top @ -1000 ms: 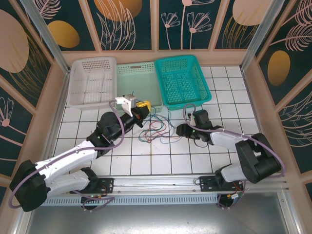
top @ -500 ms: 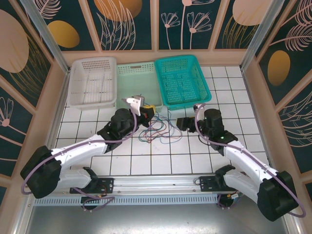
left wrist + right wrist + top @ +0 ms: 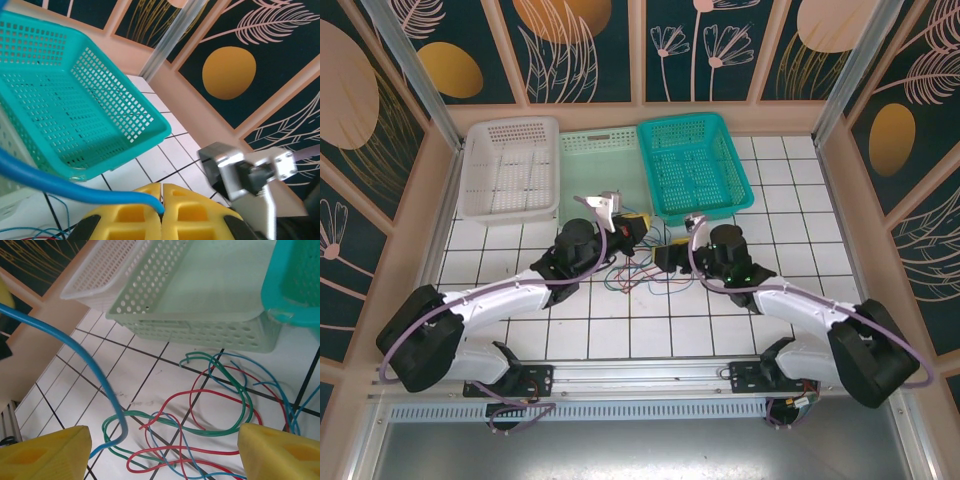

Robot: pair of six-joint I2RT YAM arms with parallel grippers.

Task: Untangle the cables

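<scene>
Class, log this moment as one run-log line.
left gripper: shut on thin blue cable | right gripper: open near tangled red, green, blue cables

The white tiled desk (image 3: 800,240) holds a white basket (image 3: 510,170), a light green basket (image 3: 600,172), a teal basket (image 3: 695,165) and tangled cables (image 3: 645,272).

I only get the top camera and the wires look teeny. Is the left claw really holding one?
Observer: Yes. The left wrist view shows the left gripper pinched shut on a blue cable.
Operator: What about the other claw?
Observer: The right gripper is open, with its yellow fingers far apart.
Operator: What's in front of it?
Observer: A red cable and a green cable lie looped across each other on the tiles.
</scene>
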